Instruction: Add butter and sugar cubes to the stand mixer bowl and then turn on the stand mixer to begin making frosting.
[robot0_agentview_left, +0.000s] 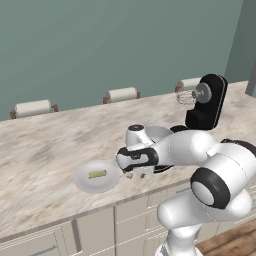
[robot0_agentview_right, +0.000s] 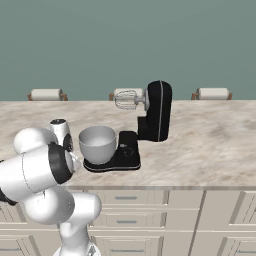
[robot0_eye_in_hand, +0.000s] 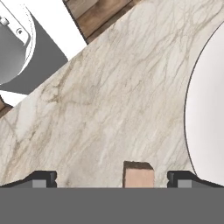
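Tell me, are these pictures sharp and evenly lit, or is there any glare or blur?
Left base view: flat, even light, only soft shadow under the white plate. Right base view: a mild sheen on the stand mixer, the stand mixer bowl dull. Hand view: crisp, with the sugar cube cut off at the bottom.

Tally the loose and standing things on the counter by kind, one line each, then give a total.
Butter: 1
Sugar cube: 1
White plate: 1
Stand mixer: 1
Stand mixer bowl: 1
Total: 5
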